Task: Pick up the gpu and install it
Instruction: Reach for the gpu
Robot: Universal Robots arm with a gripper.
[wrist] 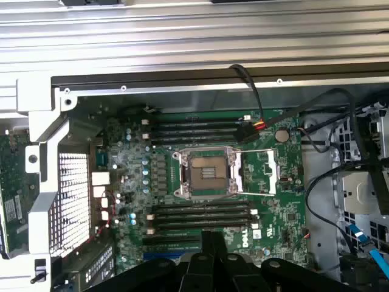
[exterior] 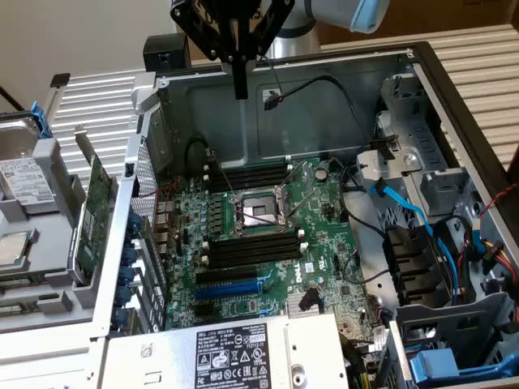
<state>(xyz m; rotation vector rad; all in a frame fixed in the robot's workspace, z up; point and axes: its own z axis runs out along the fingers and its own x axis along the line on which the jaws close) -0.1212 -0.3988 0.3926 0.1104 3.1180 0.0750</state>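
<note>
The gpu (exterior: pixel 96 212) stands on its long edge outside the case (exterior: pixel 340 89), at the exterior view's left, just beside the case's perforated end panel and next to a grey drive cage (exterior: pixel 36 203); I judge it was stood up like that so its upper edge is free to be pinched from above, rather than lying flat where thin fingers could not get under it. The case lies on its side with the cover off, so the motherboard (exterior: pixel 324 235) faces up and its slots can be reached straight down; the blue expansion slots (exterior: pixel 231 285) near the power supply (exterior: pixel 235 348) look empty, and nothing is seated there; the long black empty memory slots (exterior: pixel 251 174) flank the bare processor socket (exterior: pixel 258 212).

My gripper (exterior: pixel 240 91) hangs above the far wall of the case, well apart from the gpu and clear of the board; its two fingers are pressed together into one narrow point, with nothing between them and touching nothing; in the wrist view they point toward the board's middle, below the socket.
</note>
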